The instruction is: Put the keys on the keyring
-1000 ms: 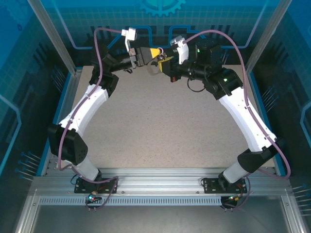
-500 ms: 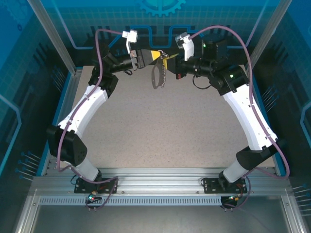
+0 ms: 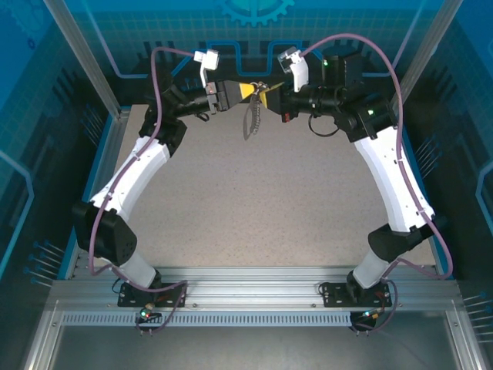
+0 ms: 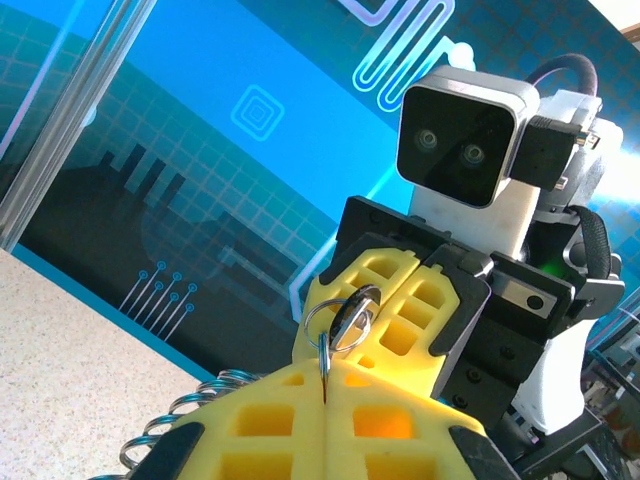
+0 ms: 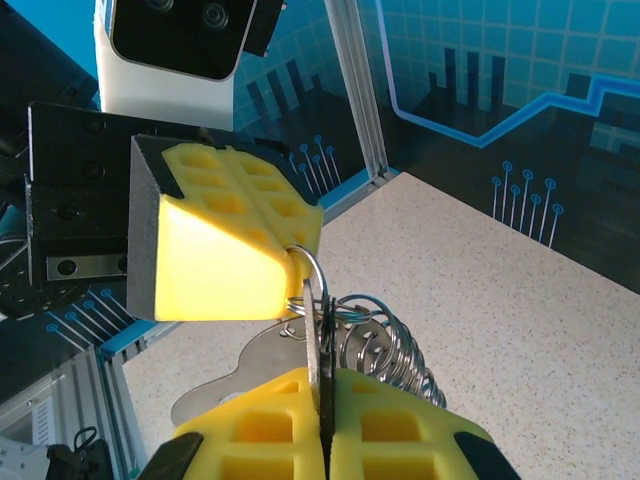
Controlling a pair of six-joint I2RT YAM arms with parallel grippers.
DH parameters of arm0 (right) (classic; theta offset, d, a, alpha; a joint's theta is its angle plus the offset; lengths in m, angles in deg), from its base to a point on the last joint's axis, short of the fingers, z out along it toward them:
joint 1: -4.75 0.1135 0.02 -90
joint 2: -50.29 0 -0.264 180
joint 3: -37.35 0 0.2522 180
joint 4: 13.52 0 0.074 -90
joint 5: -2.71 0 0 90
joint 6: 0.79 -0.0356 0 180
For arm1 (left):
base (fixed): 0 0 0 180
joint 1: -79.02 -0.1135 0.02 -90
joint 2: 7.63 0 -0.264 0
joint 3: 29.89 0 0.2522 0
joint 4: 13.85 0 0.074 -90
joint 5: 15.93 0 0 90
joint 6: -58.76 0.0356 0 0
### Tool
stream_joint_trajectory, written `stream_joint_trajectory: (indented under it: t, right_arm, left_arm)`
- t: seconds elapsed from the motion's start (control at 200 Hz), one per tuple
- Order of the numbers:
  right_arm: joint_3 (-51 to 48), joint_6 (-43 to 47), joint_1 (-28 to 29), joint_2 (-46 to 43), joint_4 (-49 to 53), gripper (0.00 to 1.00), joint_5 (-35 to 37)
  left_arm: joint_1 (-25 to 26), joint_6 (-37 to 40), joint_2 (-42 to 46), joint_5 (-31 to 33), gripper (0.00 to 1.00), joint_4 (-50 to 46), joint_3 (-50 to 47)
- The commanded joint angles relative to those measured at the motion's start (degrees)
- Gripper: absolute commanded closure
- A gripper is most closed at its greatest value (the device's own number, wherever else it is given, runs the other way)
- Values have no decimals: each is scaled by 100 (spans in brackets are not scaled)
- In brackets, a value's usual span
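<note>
- My desk (image 3: 254,200) is a pale, speckled beige top; it takes up the middle of the overhead view.
- A blue strip (image 3: 91,185) borders its left side, with a matching strip down the right side of the frame.
- Along the bottom of that view the top ends at a silver aluminium rail (image 3: 254,279).
- The bases of my left arm (image 3: 146,291) and right arm (image 3: 356,293) are bolted on that rail.
- At the top of the frame the desk runs up to the dark lower band of the blue wall panels (image 3: 254,46).
- My right wrist view shows the same speckled top at mid-right, meeting a metal post at the corner.
</note>
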Motion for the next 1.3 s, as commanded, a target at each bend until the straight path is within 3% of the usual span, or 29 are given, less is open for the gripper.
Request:
stream_joint_trajectory:
  t: [0.0, 0.225, 0.84, 1.296]
  right_arm:
    - [384, 170, -93, 171, 223, 100, -254]
    - [819, 221, -104, 454, 509, 100, -456]
    - [770, 856, -297, 232, 1483, 100, 484]
    - [1075, 573, -307, 400, 1281, 100, 223]
  left_arm:
    - [10, 194, 243, -241, 100, -27, -92]
    - [6, 207, 230, -284, 100, -60, -76]
    - [10, 388, 167, -425, 100, -361, 13]
    - [19, 501, 149, -636, 100, -549, -154]
